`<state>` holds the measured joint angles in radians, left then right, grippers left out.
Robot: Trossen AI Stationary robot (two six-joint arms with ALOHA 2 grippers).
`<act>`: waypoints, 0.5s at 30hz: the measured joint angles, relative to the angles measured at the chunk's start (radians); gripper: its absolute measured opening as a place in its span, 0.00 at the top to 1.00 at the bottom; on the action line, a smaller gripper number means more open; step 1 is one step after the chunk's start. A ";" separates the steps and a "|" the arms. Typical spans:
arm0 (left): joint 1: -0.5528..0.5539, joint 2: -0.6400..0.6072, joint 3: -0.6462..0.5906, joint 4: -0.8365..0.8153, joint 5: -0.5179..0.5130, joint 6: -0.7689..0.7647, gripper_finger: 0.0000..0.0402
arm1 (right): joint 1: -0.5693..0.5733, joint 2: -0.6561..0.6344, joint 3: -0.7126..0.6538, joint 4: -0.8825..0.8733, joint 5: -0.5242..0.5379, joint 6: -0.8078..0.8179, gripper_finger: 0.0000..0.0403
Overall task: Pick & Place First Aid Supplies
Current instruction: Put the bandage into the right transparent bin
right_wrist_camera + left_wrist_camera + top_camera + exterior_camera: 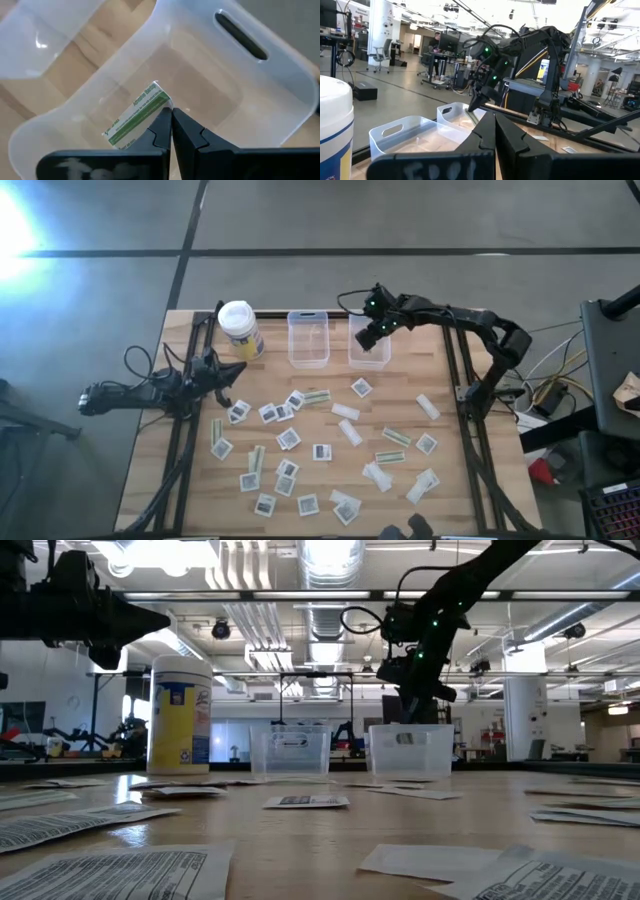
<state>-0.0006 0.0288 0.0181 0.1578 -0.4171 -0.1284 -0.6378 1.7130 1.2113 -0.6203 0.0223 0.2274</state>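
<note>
Many small white packets, the first aid supplies [320, 452], lie flat and scattered over the wooden table. My right gripper [372, 335] hangs slanting down over the right clear bin [369, 345], shut on a greenish strip packet [135, 117]. In the low view this gripper [420, 705] stands just above the bin's rim [410, 730]. My left gripper [235, 370] waits shut above the table's left part, near the yellow container [240, 328], with nothing between its fingers [487, 131]. My right gripper pinches one end of the greenish strip [161, 104] between its two fingertips. The fingers come from above, slanting down into the bin's opening. The strip sticks out sideways from the fingertips, over the bin's floor [200, 100].
A second clear bin [308, 338] stands left of the first, both at the table's far edge. The yellow container with a white lid [180, 715] stands at the far left. Black frame rails [452, 370] run along both sides of the table.
</note>
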 joint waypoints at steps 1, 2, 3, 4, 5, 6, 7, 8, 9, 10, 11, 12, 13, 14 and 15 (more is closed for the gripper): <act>0.000 0.000 0.000 0.001 0.000 0.000 1.00 | 0.003 0.002 -0.001 -0.001 0.000 -0.002 0.98; 0.000 0.000 0.000 0.001 0.000 0.000 1.00 | 0.006 0.002 -0.002 -0.001 0.000 -0.003 0.98; 0.000 0.000 0.000 0.002 0.000 0.000 1.00 | 0.009 0.002 -0.002 -0.003 0.000 -0.004 0.98; 0.000 0.000 0.000 0.003 0.000 0.001 1.00 | 0.012 0.002 -0.002 -0.003 0.000 -0.004 0.98; 0.000 0.000 0.000 0.003 0.000 0.001 1.00 | 0.015 0.002 -0.002 -0.004 0.000 -0.004 0.98; 0.000 0.000 0.000 0.003 0.000 0.001 1.00 | 0.018 0.001 -0.002 -0.007 0.000 -0.004 0.98; 0.000 0.000 0.000 0.003 0.000 0.001 1.00 | 0.019 0.001 -0.003 -0.012 0.000 -0.004 0.98; 0.000 0.000 0.000 0.003 0.000 0.002 1.00 | 0.020 0.001 -0.003 -0.015 0.000 -0.004 0.98; 0.000 0.000 0.000 0.004 0.000 0.002 1.00 | 0.020 0.000 -0.003 -0.020 0.000 -0.004 0.98; 0.000 0.000 0.000 0.005 0.000 0.002 1.00 | 0.020 0.000 -0.003 -0.030 0.000 -0.004 0.98; 0.000 0.000 0.000 0.007 0.000 0.002 1.00 | 0.020 0.001 -0.003 -0.042 0.000 -0.003 0.98; 0.000 0.000 0.000 0.008 0.000 0.002 1.00 | 0.020 0.002 -0.003 -0.054 0.000 -0.003 0.98; 0.000 0.000 0.000 0.008 0.000 0.002 1.00 | 0.020 0.003 -0.003 -0.064 0.000 -0.002 0.98; 0.000 0.000 0.000 0.007 0.000 0.002 1.00 | 0.020 0.003 -0.004 -0.072 0.001 -0.002 0.98; 0.000 0.000 0.000 0.007 0.000 0.002 1.00 | 0.020 0.003 -0.005 -0.076 0.002 -0.002 0.98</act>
<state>-0.0002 0.0288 0.0181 0.1650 -0.4171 -0.1261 -0.6174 1.7161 1.2060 -0.6965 0.0240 0.2258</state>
